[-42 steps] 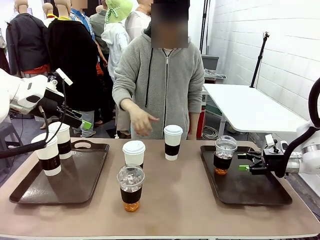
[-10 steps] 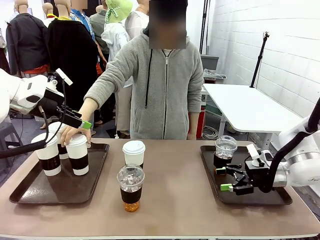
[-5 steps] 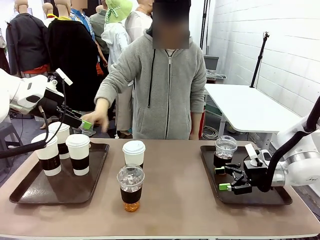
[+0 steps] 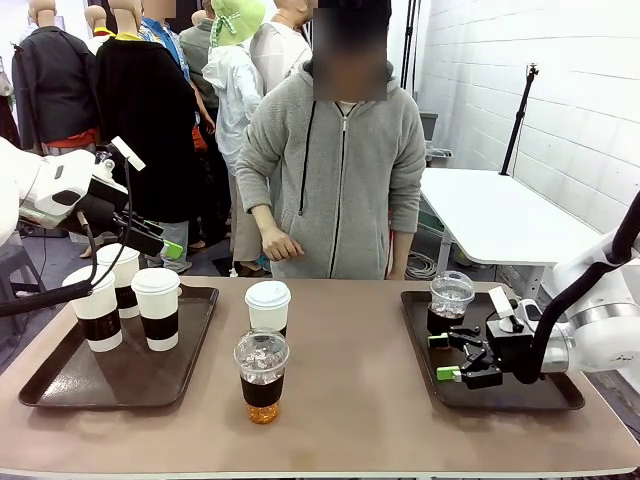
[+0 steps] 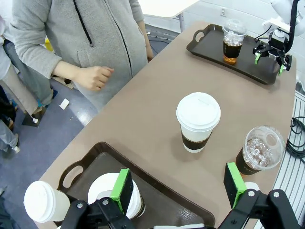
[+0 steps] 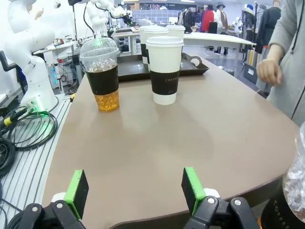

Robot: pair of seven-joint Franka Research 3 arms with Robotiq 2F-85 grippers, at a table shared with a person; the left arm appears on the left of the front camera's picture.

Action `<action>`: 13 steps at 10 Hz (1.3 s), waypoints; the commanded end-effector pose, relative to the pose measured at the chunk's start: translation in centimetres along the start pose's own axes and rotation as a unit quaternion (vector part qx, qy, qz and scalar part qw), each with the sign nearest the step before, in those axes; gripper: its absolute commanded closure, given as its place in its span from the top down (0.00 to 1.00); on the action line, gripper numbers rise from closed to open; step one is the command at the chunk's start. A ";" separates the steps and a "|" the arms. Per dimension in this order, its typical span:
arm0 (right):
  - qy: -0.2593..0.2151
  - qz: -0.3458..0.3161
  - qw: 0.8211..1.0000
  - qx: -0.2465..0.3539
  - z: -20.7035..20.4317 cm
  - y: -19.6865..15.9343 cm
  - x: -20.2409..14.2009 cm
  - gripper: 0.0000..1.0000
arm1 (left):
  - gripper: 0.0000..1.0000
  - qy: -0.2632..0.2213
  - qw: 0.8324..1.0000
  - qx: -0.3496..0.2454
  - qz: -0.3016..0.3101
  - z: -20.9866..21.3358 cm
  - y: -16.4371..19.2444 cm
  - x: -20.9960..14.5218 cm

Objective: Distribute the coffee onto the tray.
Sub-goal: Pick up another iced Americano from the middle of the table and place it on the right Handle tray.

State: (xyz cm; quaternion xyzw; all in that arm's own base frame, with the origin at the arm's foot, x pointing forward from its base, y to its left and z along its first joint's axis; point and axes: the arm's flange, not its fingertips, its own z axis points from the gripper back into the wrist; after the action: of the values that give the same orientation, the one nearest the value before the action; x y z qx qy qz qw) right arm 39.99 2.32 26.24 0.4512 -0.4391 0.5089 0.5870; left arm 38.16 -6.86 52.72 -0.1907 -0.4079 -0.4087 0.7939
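Three white lidded coffee cups (image 4: 158,308) with black sleeves stand on the left tray (image 4: 60,385). My left gripper (image 4: 165,243) hangs open above them, its fingers (image 5: 123,190) holding nothing. On the bare table between the trays stand one white cup (image 4: 268,305) (image 5: 198,121) (image 6: 164,69) and one clear iced coffee (image 4: 261,375) (image 5: 259,152) (image 6: 102,71). Another iced coffee (image 4: 448,310) (image 5: 233,40) stands on the right tray (image 4: 520,400). My right gripper (image 4: 445,357) (image 6: 135,191) is open low over that tray, just in front of this cup and pointing at the table's middle.
A person in a grey hoodie stands at the far edge, one hand (image 4: 280,243) (image 6: 269,71) held near the waist, off the table. A white side table (image 4: 490,215) stands behind at the right. Open tabletop lies between the trays around the two loose cups.
The person set a third white cup on the left tray, then drew the hand back to the body. My right gripper slid left, to just in front of the iced cup. The left arm stayed put.
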 end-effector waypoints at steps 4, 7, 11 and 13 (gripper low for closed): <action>0.008 0.003 0.999 -0.038 -5.3 2.8 2.2 1.00 | 1.00 -0.004 1.000 -0.008 -0.009 -0.2 0.3 -0.2; 0.008 0.017 0.999 -0.036 -8.7 4.3 3.5 1.00 | 1.00 -0.004 1.000 -0.008 -0.009 -0.2 0.3 -0.2; 0.010 0.018 1.000 -0.010 -11.3 5.2 3.7 1.00 | 1.00 -0.004 1.000 -0.008 -0.009 -0.2 0.3 -0.2; 0.008 0.025 1.000 0.003 -11.1 2.8 3.8 1.00 | 1.00 -0.004 1.000 -0.008 -0.009 -0.2 0.3 -0.2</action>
State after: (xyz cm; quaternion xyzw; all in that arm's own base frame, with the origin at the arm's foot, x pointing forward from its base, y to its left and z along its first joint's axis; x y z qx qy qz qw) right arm 38.07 14.39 27.88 0.4388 -0.4418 0.5305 0.5752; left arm 38.14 -6.88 52.73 -0.1903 -0.4078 -0.4089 0.7939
